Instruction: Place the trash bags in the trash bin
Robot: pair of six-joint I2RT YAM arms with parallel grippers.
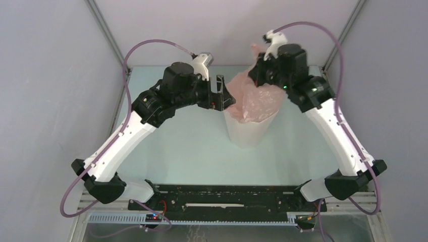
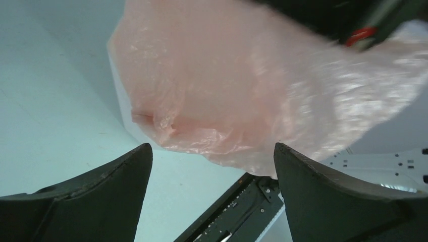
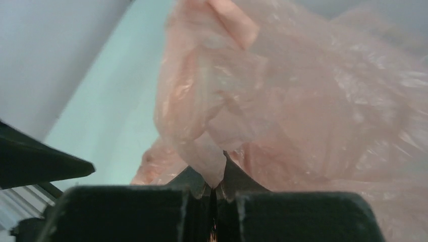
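The pale-pink trash bag [image 1: 255,98] hangs partly inside the white trash bin [image 1: 247,132] at the table's middle, most of its film bunched above the rim. My right gripper [image 1: 258,70] is shut on the bag's upper edge; in the right wrist view the film [image 3: 282,101] is pinched between the closed fingertips [image 3: 216,176]. My left gripper [image 1: 224,93] is open and empty just left of the bag, at rim height. In the left wrist view the bag [image 2: 242,85] fills the space above my spread fingers [image 2: 126,181], and the bin's side [image 2: 126,106] shows behind it.
The pale green table [image 1: 176,146] runs to grey walls on the left, right and back. The black base rail [image 1: 227,199] lies along the near edge and shows in the left wrist view [image 2: 237,212]. The left finger tip [image 3: 45,164] appears in the right wrist view.
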